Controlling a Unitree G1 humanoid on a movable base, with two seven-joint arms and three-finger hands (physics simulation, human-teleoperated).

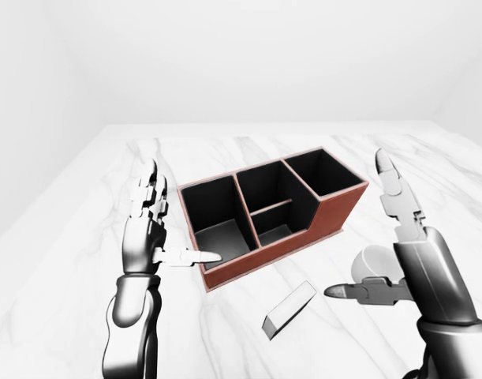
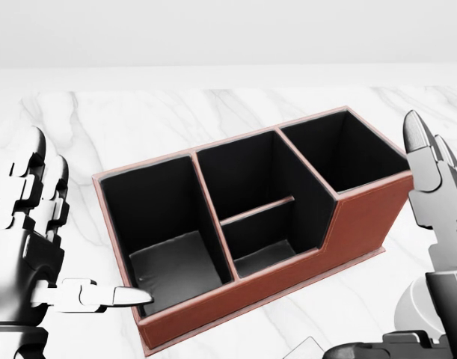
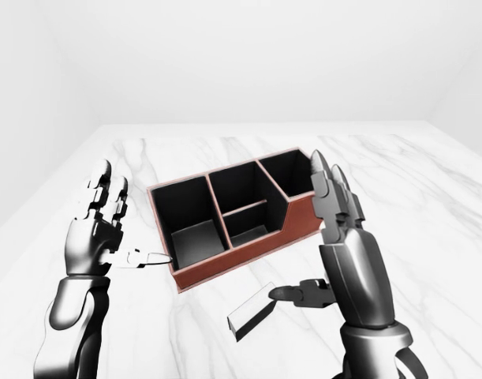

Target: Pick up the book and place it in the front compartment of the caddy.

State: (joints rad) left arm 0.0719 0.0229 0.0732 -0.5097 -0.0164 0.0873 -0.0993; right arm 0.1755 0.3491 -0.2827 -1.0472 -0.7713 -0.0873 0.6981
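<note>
A red-brown caddy (image 1: 335, 209) with black compartments stands at the centre of the marble table. A small white book (image 1: 289, 309) lies flat on the table just below the caddy, with its corner at the bottom edge of the head view (image 2: 307, 349). My left hand (image 1: 166, 229) is open, fingers upright, thumb pointing at the caddy's lower left corner. My right hand (image 3: 308, 237) is open to the right of the book, thumb reaching towards it, not touching it.
The white marble table (image 1: 225, 150) stretches away on all sides of the caddy, with plain white walls beyond. A pale rounded shape (image 1: 372, 261) shows behind my right hand.
</note>
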